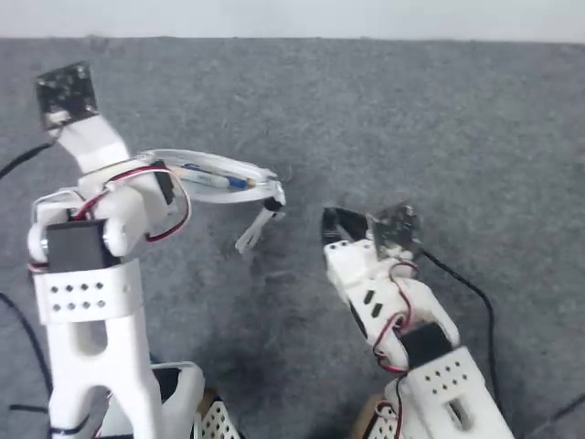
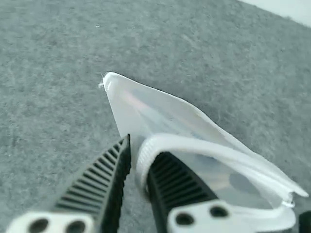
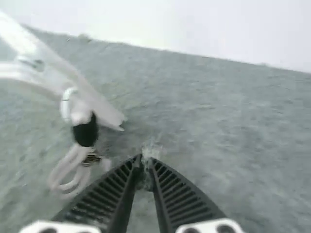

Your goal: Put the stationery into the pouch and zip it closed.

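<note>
A clear pouch (image 1: 239, 190) hangs above the grey mat, held at one end by my left gripper (image 1: 170, 186). A blue-and-white pen (image 1: 212, 177) lies inside it. In the left wrist view the left gripper (image 2: 138, 170) is shut on the pouch's white zipper rim (image 2: 204, 148), and the pouch (image 2: 160, 114) stretches away from the fingers. At the pouch's far end a white zipper-pull strap (image 1: 256, 229) dangles down. My right gripper (image 1: 335, 225) sits low over the mat to the right of the strap, shut and empty. From its wrist view the right gripper (image 3: 144, 164) is apart from the strap (image 3: 73, 170).
Grey carpet-like mat (image 1: 411, 119) covers the table, with free room behind and to the right. A pale wall edge (image 1: 292, 18) runs along the back. Cables (image 1: 475, 293) trail beside the right arm's base.
</note>
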`<action>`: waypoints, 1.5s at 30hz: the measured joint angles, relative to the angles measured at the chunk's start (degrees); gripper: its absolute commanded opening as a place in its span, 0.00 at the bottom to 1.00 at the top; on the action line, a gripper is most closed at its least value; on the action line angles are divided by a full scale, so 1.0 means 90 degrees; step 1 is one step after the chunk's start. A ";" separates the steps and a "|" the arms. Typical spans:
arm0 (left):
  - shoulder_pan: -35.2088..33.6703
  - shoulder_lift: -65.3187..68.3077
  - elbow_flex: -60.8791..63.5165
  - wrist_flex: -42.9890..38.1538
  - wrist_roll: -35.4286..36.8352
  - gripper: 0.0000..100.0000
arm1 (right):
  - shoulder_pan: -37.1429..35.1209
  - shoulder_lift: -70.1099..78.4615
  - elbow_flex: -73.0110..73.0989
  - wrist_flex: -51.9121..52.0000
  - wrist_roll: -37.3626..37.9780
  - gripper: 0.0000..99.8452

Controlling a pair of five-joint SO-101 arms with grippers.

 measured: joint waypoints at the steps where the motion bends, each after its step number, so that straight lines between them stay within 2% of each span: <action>1: 0.0059 0.0000 0.0000 0.0000 0.0000 0.01 | 0.0117 -0.0234 0.0137 0.0000 0.0000 0.01; 9: 0.0469 0.0000 -0.0567 0.0274 0.0000 0.01 | 0.0635 -0.2110 0.1026 0.0068 0.0010 0.01; 14: 0.0547 0.0000 -0.1026 0.0400 0.0000 0.01 | 0.0635 -0.2872 0.1016 0.1201 0.0010 0.01; 19: 0.0557 0.0000 -0.1289 0.0635 0.0000 0.01 | 0.0625 -0.2891 0.1016 0.2276 0.0010 0.01; 27: 0.1055 0.0000 -0.1348 0.0860 0.0000 0.01 | 0.0615 -0.2901 0.1016 0.4103 0.0010 0.01; 33: 0.1065 0.0000 -0.1348 0.0860 0.0000 0.01 | 0.0615 -0.2901 0.1016 0.5490 0.0010 0.01; 38: 0.1114 0.0000 -0.1348 0.0957 0.0000 0.01 | 0.0615 -0.2901 0.1016 0.6164 0.0010 0.01; 45: 0.1084 0.0000 -0.1348 0.0977 0.0000 0.01 | 0.0615 -0.2901 0.1016 0.6242 0.0010 0.01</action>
